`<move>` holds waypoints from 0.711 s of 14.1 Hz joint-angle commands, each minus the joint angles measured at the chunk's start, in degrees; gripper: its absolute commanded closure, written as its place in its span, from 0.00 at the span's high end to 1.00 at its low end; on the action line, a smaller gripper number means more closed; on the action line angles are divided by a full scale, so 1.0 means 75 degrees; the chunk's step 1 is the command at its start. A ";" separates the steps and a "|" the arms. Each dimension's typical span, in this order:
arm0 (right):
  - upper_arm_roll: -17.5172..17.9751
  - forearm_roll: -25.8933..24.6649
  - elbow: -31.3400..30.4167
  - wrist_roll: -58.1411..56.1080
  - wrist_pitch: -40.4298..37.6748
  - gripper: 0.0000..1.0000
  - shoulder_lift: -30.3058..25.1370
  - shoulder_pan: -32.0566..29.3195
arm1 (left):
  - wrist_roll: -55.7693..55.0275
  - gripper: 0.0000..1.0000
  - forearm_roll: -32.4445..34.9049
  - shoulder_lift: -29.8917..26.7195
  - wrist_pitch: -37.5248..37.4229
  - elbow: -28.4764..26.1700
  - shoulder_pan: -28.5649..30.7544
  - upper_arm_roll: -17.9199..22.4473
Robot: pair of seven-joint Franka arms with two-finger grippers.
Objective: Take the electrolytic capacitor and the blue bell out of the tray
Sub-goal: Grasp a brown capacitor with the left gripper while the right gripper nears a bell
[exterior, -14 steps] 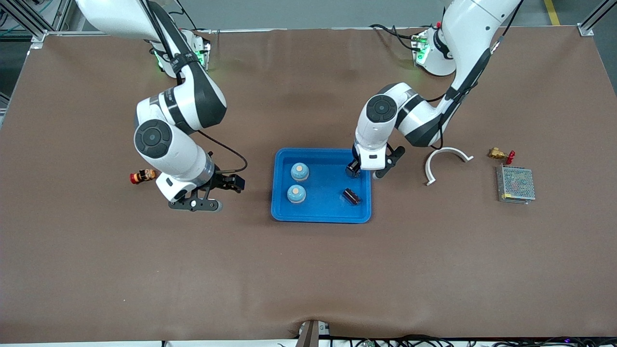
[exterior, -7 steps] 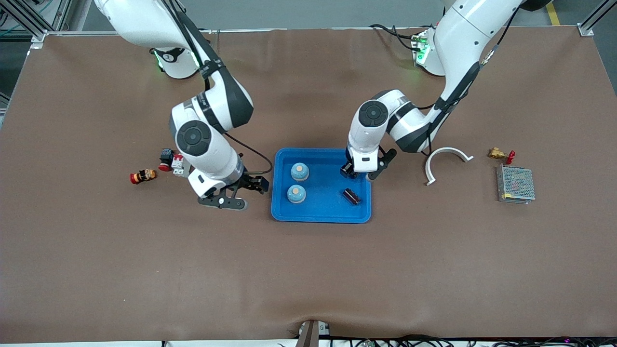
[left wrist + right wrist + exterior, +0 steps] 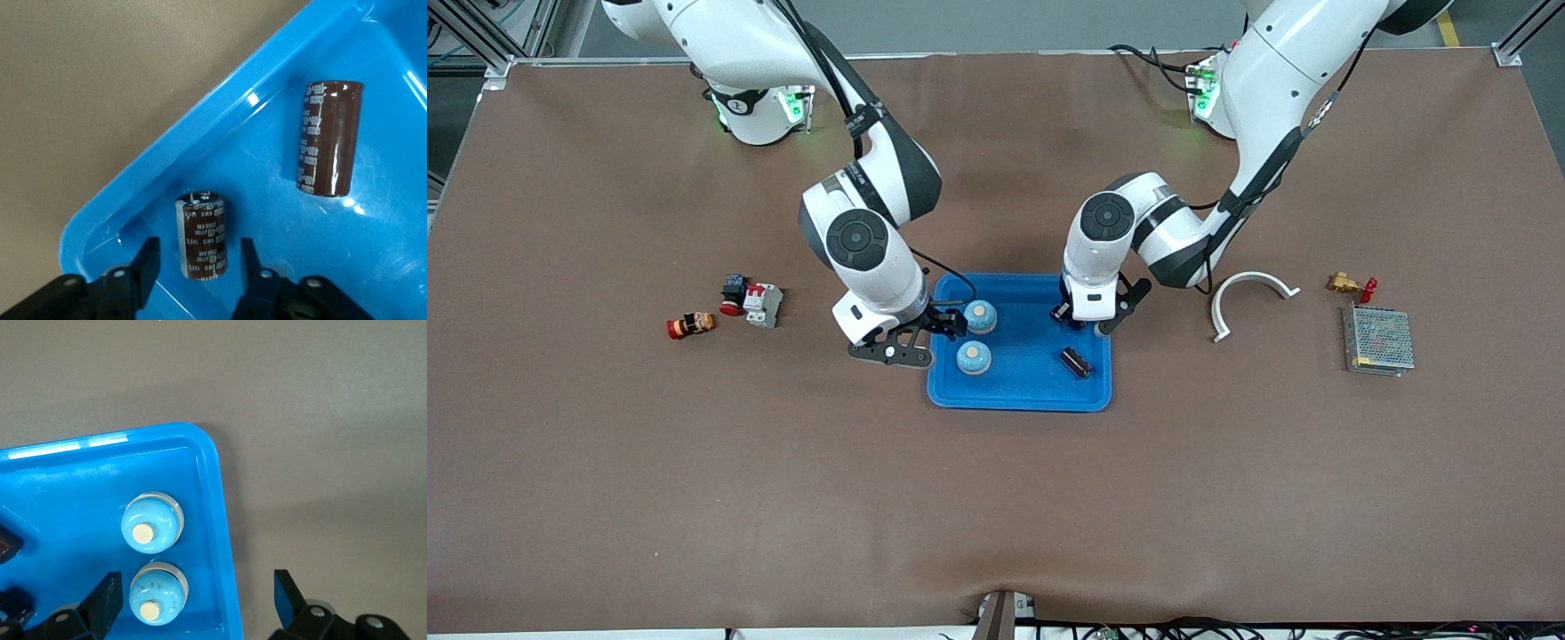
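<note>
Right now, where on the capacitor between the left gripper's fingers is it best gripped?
Probably across its round brown sleeve at mid-length, from above. The capacitor lies on its side in the blue tray, and the open left gripper already straddles it.

2 blue bells (image 3: pixel 980 316) (image 3: pixel 974 357) and 2 brown capacitors (image 3: pixel 203 235) (image 3: pixel 329 139), all in 1 blue tray (image 3: pixel 1018 397). Also 1 white curved bracket (image 3: pixel 1249 297), 1 brass valve (image 3: pixel 1350 285), 1 power supply (image 3: pixel 1379 340), 1 breaker (image 3: pixel 761 303), 2 red-capped buttons (image 3: pixel 689 324) (image 3: pixel 733 294).

left tool (image 3: pixel 200 263) cut off by edge, capacitor (image 3: pixel 1064 313) mostly hidden
</note>
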 commanded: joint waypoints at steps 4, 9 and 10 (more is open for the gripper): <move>-0.0075 -0.0006 0.0386 0.0377 0.0418 1.00 0.0581 0.0284 | -0.0263 0.18 0.0257 0.0179 0.0088 0.0193 -0.0044 0.0029; -0.0075 -0.0018 0.0386 0.0366 0.0570 1.00 0.0781 0.0565 | -0.0204 0.00 0.0304 -0.0124 0.0006 0.0181 -0.0020 0.0018; -0.0075 -0.0018 0.0386 0.0366 0.0559 1.00 0.0804 0.0623 | -0.0204 0.00 0.0304 -0.0276 -0.0006 0.0181 0.0003 0.0018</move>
